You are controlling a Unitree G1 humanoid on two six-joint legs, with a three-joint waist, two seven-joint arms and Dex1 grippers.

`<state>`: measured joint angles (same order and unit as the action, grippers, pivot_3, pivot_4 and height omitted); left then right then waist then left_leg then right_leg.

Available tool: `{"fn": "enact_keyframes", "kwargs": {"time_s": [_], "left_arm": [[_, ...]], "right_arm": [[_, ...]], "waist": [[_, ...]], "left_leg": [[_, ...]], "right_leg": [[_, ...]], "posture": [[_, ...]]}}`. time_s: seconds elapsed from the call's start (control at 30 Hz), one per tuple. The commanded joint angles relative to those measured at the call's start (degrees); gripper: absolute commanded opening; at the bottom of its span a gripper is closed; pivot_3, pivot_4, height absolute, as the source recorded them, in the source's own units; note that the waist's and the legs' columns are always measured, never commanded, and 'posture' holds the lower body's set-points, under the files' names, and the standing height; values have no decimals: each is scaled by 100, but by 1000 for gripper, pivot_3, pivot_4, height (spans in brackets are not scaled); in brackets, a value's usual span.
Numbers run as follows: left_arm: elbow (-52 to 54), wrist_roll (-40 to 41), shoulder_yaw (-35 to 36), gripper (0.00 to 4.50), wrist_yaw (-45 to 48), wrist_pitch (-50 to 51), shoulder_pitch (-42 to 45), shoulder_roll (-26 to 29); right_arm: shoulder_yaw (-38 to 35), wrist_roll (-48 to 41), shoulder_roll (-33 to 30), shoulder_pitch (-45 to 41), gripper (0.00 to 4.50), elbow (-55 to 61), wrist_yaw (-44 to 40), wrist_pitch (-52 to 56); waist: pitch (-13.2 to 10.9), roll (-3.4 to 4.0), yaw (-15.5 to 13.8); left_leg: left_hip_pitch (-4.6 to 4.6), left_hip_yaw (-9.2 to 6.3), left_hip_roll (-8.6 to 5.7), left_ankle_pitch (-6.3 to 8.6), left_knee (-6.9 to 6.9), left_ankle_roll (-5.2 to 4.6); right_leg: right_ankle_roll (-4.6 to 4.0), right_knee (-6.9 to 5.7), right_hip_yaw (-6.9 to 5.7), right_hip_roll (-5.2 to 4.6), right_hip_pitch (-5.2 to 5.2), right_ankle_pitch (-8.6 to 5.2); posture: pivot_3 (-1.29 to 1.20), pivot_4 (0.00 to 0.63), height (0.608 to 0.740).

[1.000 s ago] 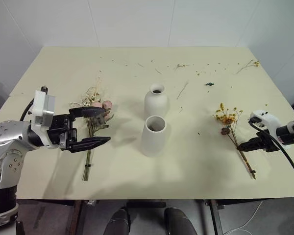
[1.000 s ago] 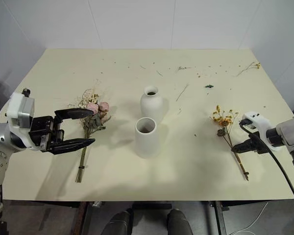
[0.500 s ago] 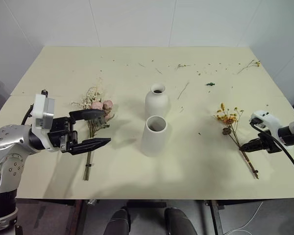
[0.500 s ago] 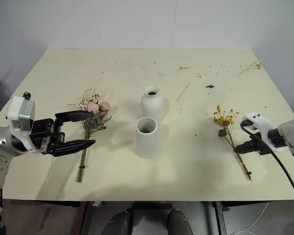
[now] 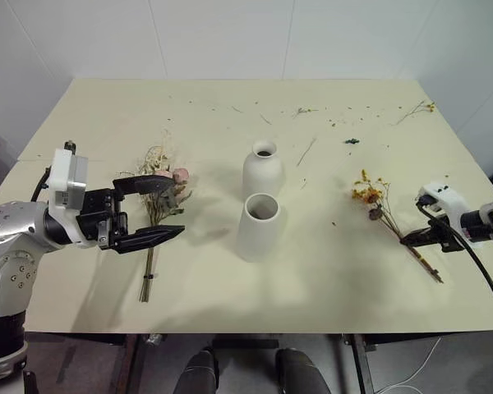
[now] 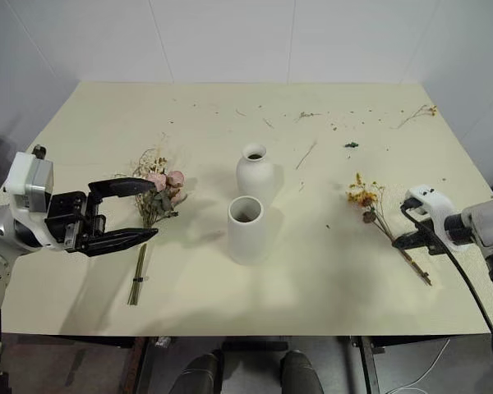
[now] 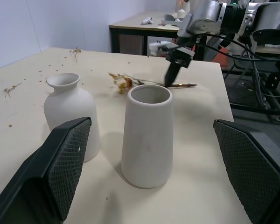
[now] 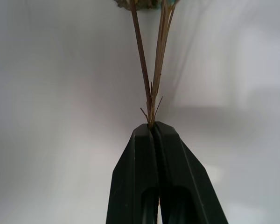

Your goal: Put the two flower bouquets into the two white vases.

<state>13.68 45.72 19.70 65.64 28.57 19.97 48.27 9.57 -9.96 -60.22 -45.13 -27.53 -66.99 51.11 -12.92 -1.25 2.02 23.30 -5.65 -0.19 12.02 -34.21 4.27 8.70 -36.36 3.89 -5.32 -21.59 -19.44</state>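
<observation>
Rightward, right gripper [image 5: 412, 239] angled down, fingers clamped on yellow sprig [image 5: 376, 203] stem, left gripper [image 5: 150, 208] level, fingers spread wide.

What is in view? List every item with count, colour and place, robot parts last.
table: one, cream, under everything.
narrow-necked vase: one, white, centre, behind the other vase.
wide-mouthed vase: one, white, centre, nearer the robot.
rose bouquet: one, pink and green, lying left of the vases.
yellow sprig: one, yellow-orange, right of the vases.
loose twigs: several, brown, scattered over the far half.
left pincer: one, black, open beside the rose bouquet.
right pincer: one, black, shut on the yellow sprig's stem.
</observation>
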Motion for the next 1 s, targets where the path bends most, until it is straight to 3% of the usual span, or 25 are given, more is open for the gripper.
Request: {"fn": "enact_keyframes", "kwargs": {"time_s": [0.03,0.13,0.23,0.3,0.5,0.63,0.8,1.0], "left_arm": [[-165,-72,53,4500,73,-167,217,97],[-371,-143,-18,4500,157,-216,386,116],[-523,-199,-78,4500,252,-242,523,142],[-612,-236,-136,4500,355,-244,592,166],[-999,-448,-302,4500,566,-386,799,141],[-1258,-578,-412,4500,622,-509,984,67],[-1288,-632,-481,4500,556,-609,1028,-72],[-1246,-630,-387,4500,479,-645,946,-97]], "right_arm": [[-1425,-776,232,-84,59,441,-25,-1199],[-2424,-1495,696,23,59,1004,98,-1663],[-2963,-2127,1132,-82,59,1632,515,-1339],[-3447,-3038,1607,-259,59,2282,904,-940],[-3678,-4604,2535,-239,59,3757,1909,-304],[-3303,-4212,2929,-292,59,3690,2107,-965],[-2535,-2988,3326,-899,59,2183,1704,-2615],[-2078,-2500,3810,-1613,59,738,1248,-3368]], "waist": [[-2,2,3],[-2,2,-1],[-1,2,-18],[-2,2,-18],[-1,2,-29],[0,0,-25],[0,0,24],[0,0,127]], "left_leg": [[0,-1,0,0,3,0],[1,-1,2,0,9,0],[2,-3,4,-1,13,2],[2,-3,3,-1,12,2],[0,-9,5,-2,11,4],[0,-9,3,-4,8,3],[-3,-8,1,-6,6,1],[-1,-9,4,-7,21,2]], "right_leg": [[0,-1,0,1,-2,0],[1,1,0,3,-2,-1],[1,4,-2,3,-1,-1],[1,2,-2,2,-2,-1],[-1,-9,-4,3,-3,-3],[-2,-15,-4,1,-3,-2],[-2,-23,-3,2,-4,-1],[-4,-27,-3,2,-16,-2]], "posture": [[0,150,740],[0,150,740],[0,150,740],[0,150,740],[0,150,740],[0,150,740],[0,150,740],[0,150,740]]}}
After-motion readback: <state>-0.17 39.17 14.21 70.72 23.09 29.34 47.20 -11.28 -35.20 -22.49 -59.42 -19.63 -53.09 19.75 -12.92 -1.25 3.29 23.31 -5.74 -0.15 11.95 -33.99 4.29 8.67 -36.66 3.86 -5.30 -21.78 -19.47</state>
